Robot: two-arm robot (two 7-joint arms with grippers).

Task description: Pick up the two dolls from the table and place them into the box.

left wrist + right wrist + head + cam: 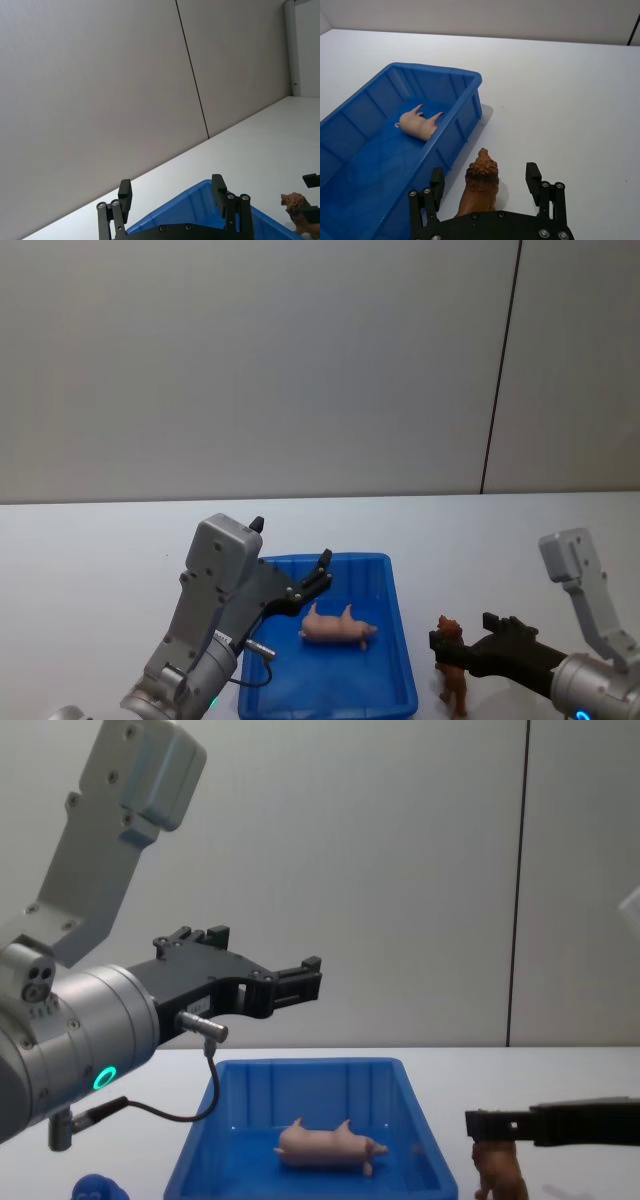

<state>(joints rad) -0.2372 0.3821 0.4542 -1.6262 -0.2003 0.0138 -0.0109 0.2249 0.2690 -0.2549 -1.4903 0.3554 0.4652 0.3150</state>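
Note:
The pale pink pig doll lies on its side inside the blue box, also seen in the chest view and the right wrist view. The brown lion doll stands on the white table just right of the box. My right gripper is open, low over the table, with the lion between its spread fingers. My left gripper hangs open and empty, raised above the box's far left part.
A small round blue object sits on the table left of the box. Bare tabletop stretches right of and beyond the lion. A plain grey wall stands behind the table.

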